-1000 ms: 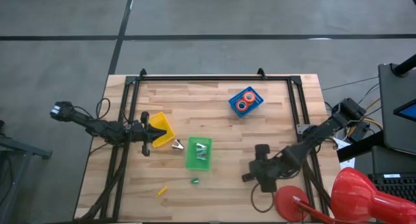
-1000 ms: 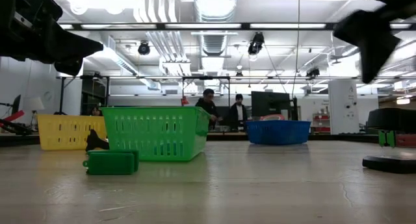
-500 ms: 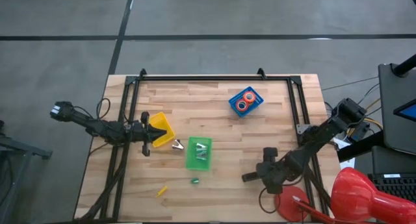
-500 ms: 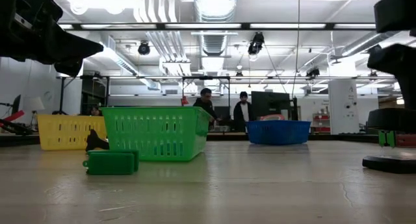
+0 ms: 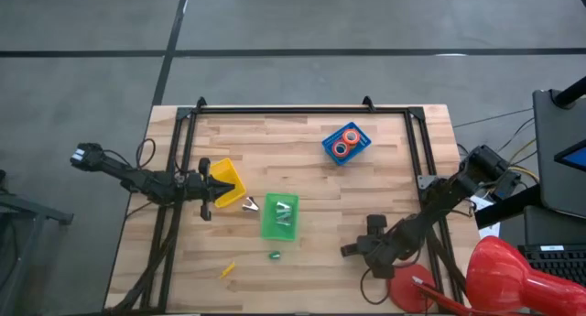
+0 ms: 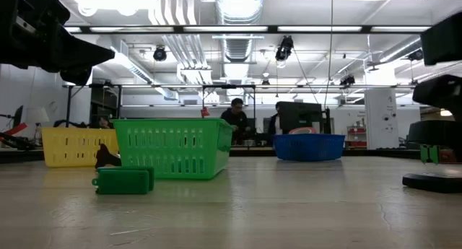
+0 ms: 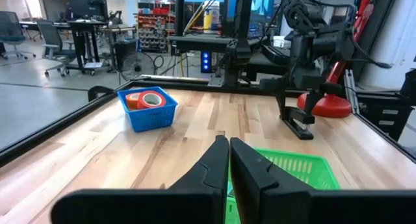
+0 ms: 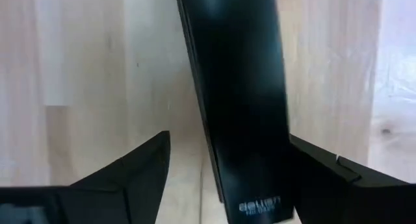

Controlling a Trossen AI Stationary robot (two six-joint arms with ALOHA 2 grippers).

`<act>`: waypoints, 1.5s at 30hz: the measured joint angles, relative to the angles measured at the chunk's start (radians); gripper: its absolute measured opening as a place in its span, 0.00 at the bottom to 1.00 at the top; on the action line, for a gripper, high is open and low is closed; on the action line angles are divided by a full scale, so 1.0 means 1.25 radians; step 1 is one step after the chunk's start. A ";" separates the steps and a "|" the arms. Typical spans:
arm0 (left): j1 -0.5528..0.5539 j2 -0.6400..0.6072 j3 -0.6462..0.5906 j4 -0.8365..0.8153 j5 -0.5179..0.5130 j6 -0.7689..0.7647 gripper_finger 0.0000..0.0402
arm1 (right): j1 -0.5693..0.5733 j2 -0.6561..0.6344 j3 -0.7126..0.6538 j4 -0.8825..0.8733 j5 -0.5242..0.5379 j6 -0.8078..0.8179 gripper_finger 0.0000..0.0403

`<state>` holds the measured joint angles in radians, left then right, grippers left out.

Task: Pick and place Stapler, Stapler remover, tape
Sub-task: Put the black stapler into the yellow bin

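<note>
The black stapler (image 8: 240,87) lies flat on the wooden table near the front right. In the high view only its end (image 5: 349,251) shows under my right gripper (image 5: 364,246). That gripper (image 8: 227,178) is open and points down, one finger on each long side of the stapler. It also shows in the left wrist view (image 7: 303,107) just over the stapler (image 7: 298,127). Red and orange tape rolls (image 5: 345,144) sit in a blue bin (image 5: 358,151). My left gripper (image 7: 229,160) is shut and empty over the yellow bin (image 5: 226,180). My right gripper straddles the stapler from above, fingers across its width. One finger (image 8: 325,175) lies close against the stapler's long side (image 8: 281,120), the other (image 8: 133,175) stands apart from it. I cannot tell whether the near finger touches it.
A green bin (image 5: 280,215) holds silver staple removers, and one more (image 5: 249,204) lies beside the yellow bin. A small green object (image 5: 273,256) and a yellow strip (image 5: 227,269) lie near the front edge. A red lamp base (image 5: 410,287) stands at the front right corner.
My right gripper has shifted over the stapler, first toward the table's right edge, then back toward the left and a little toward the near edge. The stapler has stayed where it lay.
</note>
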<state>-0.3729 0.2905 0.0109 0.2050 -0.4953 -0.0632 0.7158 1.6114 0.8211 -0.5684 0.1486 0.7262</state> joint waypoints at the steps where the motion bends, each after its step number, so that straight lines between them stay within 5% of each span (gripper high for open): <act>1: 0.000 0.000 0.000 0.000 0.000 0.000 0.05 | 0.000 0.010 0.002 0.000 0.000 -0.002 0.65; 20: 0.000 0.000 0.000 -0.005 0.001 0.000 0.05 | -0.001 0.002 0.007 0.009 0.007 -0.018 0.28; 45: 0.000 0.000 0.000 -0.005 0.000 0.000 0.05 | -0.139 -0.005 0.261 0.028 0.162 -0.280 0.30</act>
<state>-0.3725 0.2909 0.0109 0.1993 -0.4958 -0.0634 0.5418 1.6047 1.1476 -0.5338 0.3505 0.3760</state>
